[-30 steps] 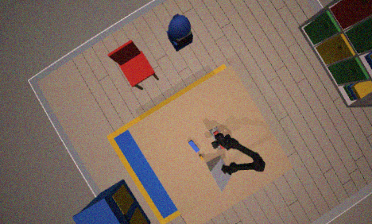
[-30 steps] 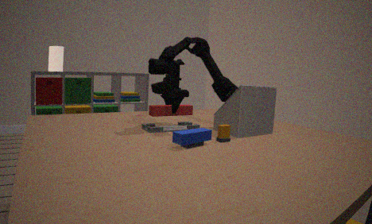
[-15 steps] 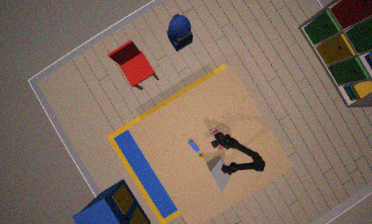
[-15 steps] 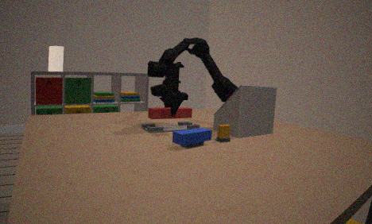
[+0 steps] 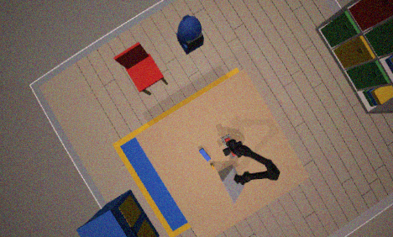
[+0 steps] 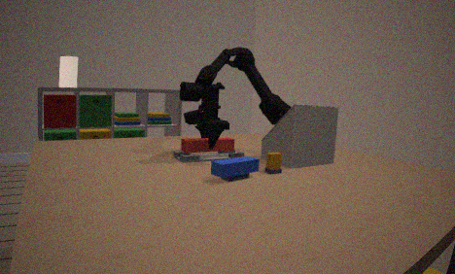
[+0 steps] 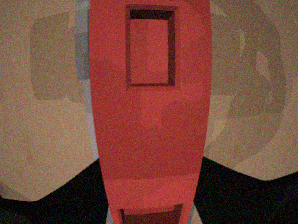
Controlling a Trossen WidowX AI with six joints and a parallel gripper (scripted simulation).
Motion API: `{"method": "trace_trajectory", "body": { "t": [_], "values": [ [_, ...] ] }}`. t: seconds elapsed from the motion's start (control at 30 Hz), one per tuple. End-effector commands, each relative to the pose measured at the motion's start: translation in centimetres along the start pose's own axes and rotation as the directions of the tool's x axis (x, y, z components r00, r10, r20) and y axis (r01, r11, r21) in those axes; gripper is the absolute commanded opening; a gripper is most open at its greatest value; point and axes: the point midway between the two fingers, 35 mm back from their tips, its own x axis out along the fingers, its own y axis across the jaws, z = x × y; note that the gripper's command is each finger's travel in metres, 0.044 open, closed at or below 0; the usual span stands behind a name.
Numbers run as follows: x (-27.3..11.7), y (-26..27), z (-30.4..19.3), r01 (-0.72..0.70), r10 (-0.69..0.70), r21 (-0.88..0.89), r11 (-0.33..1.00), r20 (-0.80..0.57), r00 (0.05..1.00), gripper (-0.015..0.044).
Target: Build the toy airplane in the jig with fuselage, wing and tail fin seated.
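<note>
The red fuselage [image 5: 227, 140] [image 6: 193, 145] [image 7: 150, 125] lies level, low over the grey cradle [image 6: 185, 156] [image 7: 82, 55]. Its underside appears at the cradle's top; I cannot tell whether it is fully down. My gripper [image 6: 212, 146] [image 7: 146, 157] is shut on the fuselage's sides and points down. The wrist view shows one empty rectangular socket in its top and part of another at the lower edge. The blue wing [image 5: 204, 154] [image 6: 234, 166] lies on the table in front of the cradle, its dark tab underneath. The small orange tail fin [image 5: 212, 165] [image 6: 273, 160] stands upright beside it, on a dark base.
A grey slant-sided block [image 5: 235, 191] [image 6: 312, 136] stands beside the tail fin, near the arm's base. The table [image 5: 184, 168] [image 6: 130, 214] has a blue strip [image 5: 154, 185] along one side. Chairs and shelves stand away from it.
</note>
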Motion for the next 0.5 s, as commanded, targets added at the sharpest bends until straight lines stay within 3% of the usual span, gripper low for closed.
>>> {"method": "trace_trajectory", "body": {
  "t": [0.0, 0.2, 0.37, 0.47],
  "values": [
    [0.54, 0.05, -0.17, 0.006, -0.006, -0.011, 1.000, -0.005, 1.000, 0.0195],
    [0.54, 0.05, -0.15, 0.006, -0.006, -0.011, 1.000, -0.005, 1.000, 0.0195],
    [0.39, 0.06, -0.10, 0.001, -0.001, -0.004, 1.000, -0.004, 1.000, 0.0162],
    [0.39, 0.06, -0.10, 0.001, -0.001, -0.004, 1.000, -0.004, 1.000, 0.0083]
  ]
}}
